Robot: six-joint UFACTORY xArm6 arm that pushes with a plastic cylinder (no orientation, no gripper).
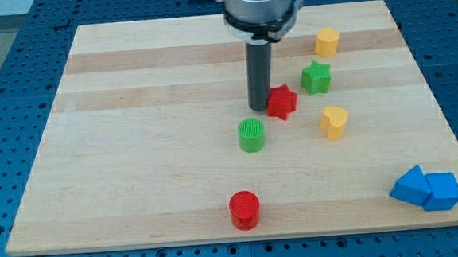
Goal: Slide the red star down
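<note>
The red star (pixel 282 102) lies on the wooden board (pixel 135 150), right of the view's centre. My tip (pixel 260 108) stands at the star's left edge, touching or nearly touching it. A green cylinder (pixel 252 135) sits just below my tip. A green star (pixel 316 77) lies up and to the right of the red star. A yellow heart-shaped block (pixel 334 122) lies down and to the right of it.
A yellow hexagonal block (pixel 326 41) sits near the view's top right. A red cylinder (pixel 244 210) stands near the board's bottom edge. Two blue blocks (pixel 426 189) lie together at the bottom right corner.
</note>
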